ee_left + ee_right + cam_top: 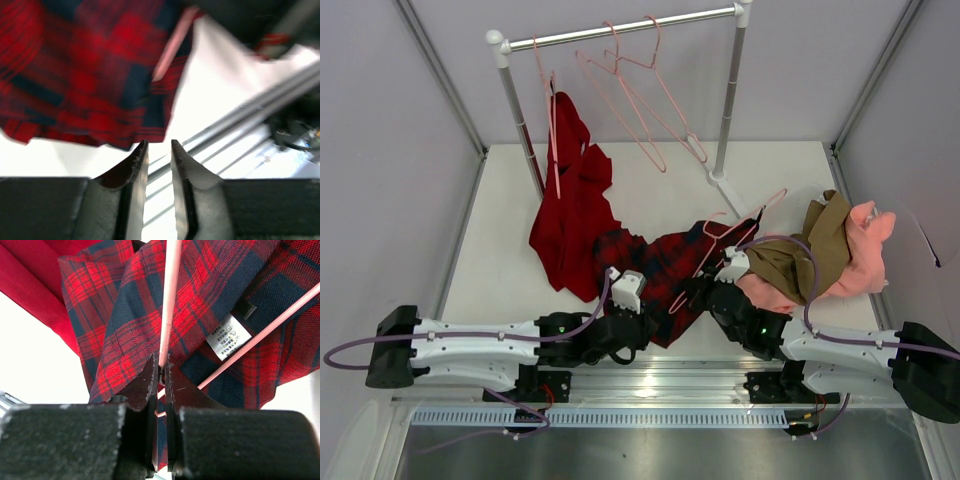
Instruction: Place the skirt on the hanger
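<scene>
The red and navy plaid skirt (655, 265) lies crumpled on the white table in front of both arms. A pale-pink hanger (725, 240) lies across it, its hook toward the back right. My right gripper (694, 293) is shut on the hanger's thin bar (167, 305) at the skirt's near edge; a second bar (260, 335) and a white care label (227, 336) show over the plaid (130, 310). My left gripper (638, 328) is just off the skirt's near hem (90, 90). Its jaws (159, 146) stand a little apart with nothing between them.
A clothes rack (620, 30) stands at the back with several pink hangers (640, 100). A plain red garment (570, 200) hangs down to the table at the left. Tan and pink clothes (835, 250) are piled at the right. Aluminium rails (660, 375) run along the near edge.
</scene>
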Tool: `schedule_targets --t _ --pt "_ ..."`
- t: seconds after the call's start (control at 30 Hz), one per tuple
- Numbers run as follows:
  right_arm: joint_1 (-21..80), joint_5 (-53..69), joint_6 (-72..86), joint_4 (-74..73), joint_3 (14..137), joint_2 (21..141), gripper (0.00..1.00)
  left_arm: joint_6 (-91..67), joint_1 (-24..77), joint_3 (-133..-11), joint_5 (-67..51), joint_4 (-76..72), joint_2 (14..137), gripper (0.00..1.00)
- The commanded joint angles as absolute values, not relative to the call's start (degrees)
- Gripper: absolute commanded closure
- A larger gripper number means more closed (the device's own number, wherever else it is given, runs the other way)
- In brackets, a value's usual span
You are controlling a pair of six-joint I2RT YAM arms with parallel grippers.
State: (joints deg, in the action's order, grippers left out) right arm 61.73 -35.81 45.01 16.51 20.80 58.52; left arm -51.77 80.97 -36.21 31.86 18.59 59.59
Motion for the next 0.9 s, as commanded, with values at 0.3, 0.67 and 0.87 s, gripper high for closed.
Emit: schedule_targets --t 0.3,0.67,0.87 --pt "61.79 -40.87 47.20 14.59 21.80 56.95 1.00 -49.38 82.80 -44.46 31.91 13.00 67.39 0.59" --pt "61.70 -40.34 47.11 14.33 20.92 55.99 1.00 -63.89 74.36 -40.96 29.71 12.66 68.55 0.56" --pt "61.44 -40.17 47.55 14.33 20.92 56.51 1.00 -73.72 72.25 -39.11 25.84 11.16 70.75 0.56"
